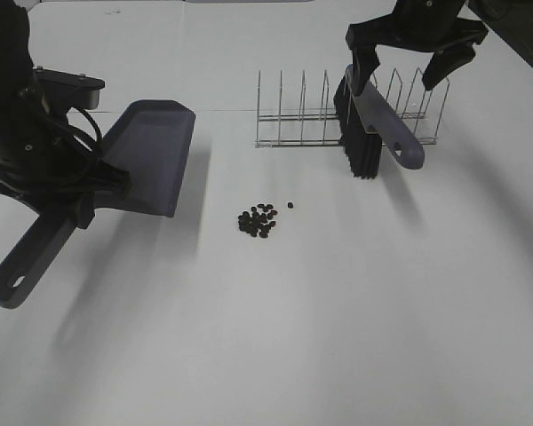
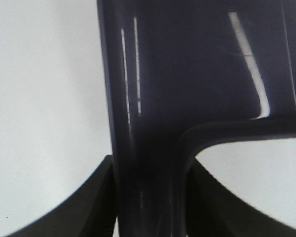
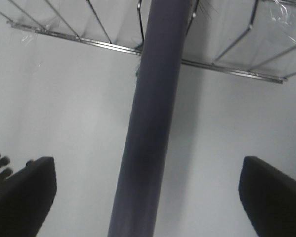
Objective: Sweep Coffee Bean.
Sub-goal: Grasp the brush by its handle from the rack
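The coffee beans (image 1: 259,220) lie in a small dark pile on the white table, with one bean a little to its right. They also show in the right wrist view (image 3: 0,165). My left gripper (image 1: 71,206) is shut on the handle of the grey-purple dustpan (image 1: 153,153), left of the beans; the left wrist view shows the handle (image 2: 145,163) clamped between the fingers. The brush (image 1: 364,124) leans in the wire rack (image 1: 293,115). My right gripper (image 1: 400,78) is open above it, its fingers wide apart on either side of the brush handle (image 3: 153,123) and not touching it.
The wire rack stands behind the beans, across the middle back of the table, and its bars (image 3: 227,69) show behind the brush handle. The table's far right corner edge (image 1: 524,53) lies close to the right arm.
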